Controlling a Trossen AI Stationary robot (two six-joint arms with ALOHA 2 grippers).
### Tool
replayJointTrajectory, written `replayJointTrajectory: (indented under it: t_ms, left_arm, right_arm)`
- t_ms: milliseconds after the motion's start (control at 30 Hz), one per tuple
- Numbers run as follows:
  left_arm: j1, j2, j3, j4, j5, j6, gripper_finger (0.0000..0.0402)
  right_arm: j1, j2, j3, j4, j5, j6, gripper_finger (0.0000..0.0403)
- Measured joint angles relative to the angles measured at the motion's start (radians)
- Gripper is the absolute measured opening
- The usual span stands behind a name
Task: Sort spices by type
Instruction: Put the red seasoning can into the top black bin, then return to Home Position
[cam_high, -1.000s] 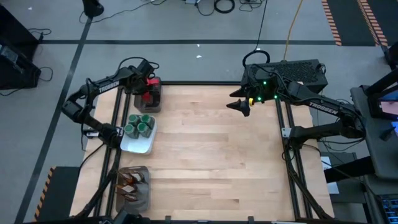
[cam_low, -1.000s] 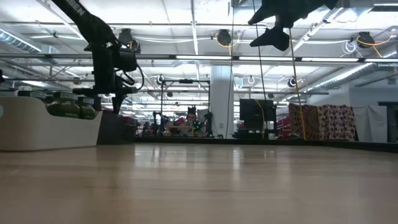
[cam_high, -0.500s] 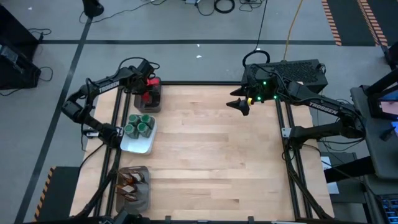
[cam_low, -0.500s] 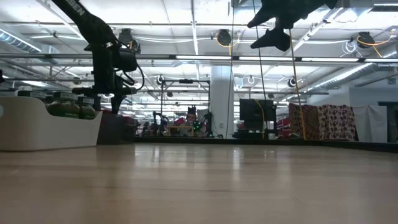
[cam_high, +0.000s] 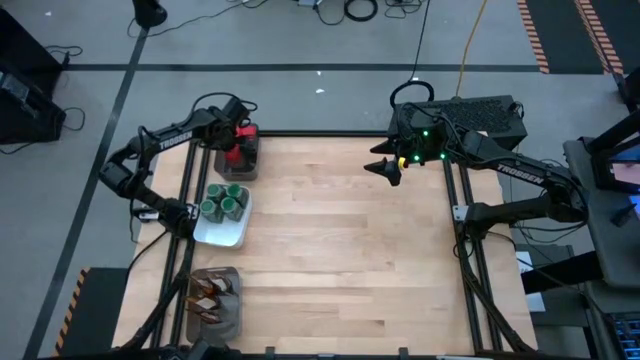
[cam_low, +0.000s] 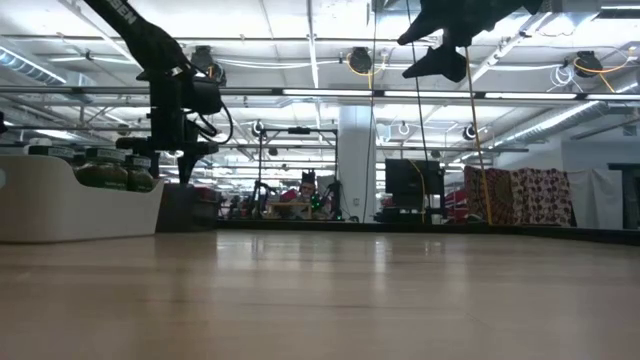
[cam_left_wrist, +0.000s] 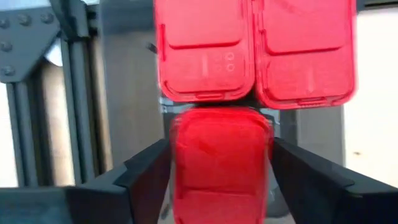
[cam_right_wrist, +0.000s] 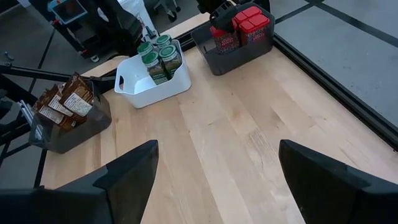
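My left gripper (cam_high: 238, 146) (cam_left_wrist: 221, 146) stands over the grey mesh tray (cam_high: 252, 168) at the table's far left corner and is opening around a red box (cam_left_wrist: 221, 168). Two more red boxes (cam_left_wrist: 255, 56) stand in the tray just beyond it. Green-lidded jars (cam_high: 225, 203) sit in the white dish (cam_high: 228, 235). Brown-orange sachets (cam_high: 212, 296) stand in a second grey tray (cam_high: 232, 322) at the near left. My right gripper (cam_high: 386, 171) (cam_right_wrist: 217, 146) hangs open, high over the table's far right part, touching nothing. My left gripper has its two opening fingers at two opposite sides of the red box, coming from above and pointing down into the tray. The box stands upright beside the other red boxes. Whether its bottom rests on the tray floor cannot be seen.
The two trays and the dish line the table's left edge (cam_right_wrist: 149, 81). The wide bare wood (cam_high: 340, 250) lies to their right. A dark frame post (cam_left_wrist: 81, 93) runs beside the far tray. Black equipment with green lights (cam_high: 430, 130) sits at the far right corner.
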Motion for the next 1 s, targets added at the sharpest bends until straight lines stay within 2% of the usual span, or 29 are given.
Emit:
replayJointTrajectory:
  t_ms: [167,267,533,800,1000]
  left_arm:
    - [-0.012,0.000,0.000,0.001,-0.044,-0.005,0.0317]
    - [-0.013,0.000,0.000,0.002,-0.042,-0.005,0.0332]
    - [-0.013,0.000,0.014,-0.006,-0.032,0.002,0.0336]
    - [-0.020,-0.008,0.106,-0.038,-0.002,0.099,0.0336]
    - [-0.081,-0.107,0.173,0.003,0.003,0.127,0.0336]
  right_arm:
    - [0.000,0.000,0.000,0.000,0.000,0.000,0.0315]
    - [0.000,0.000,0.000,0.000,0.000,-0.001,0.0315]
    - [0.000,0.000,0.000,0.000,-0.001,-0.012,0.0315]
    - [0.000,0.000,0.000,0.000,-0.004,-0.015,0.0315]
    - [0.000,0.000,0.000,0.000,-0.004,-0.015,0.0315]
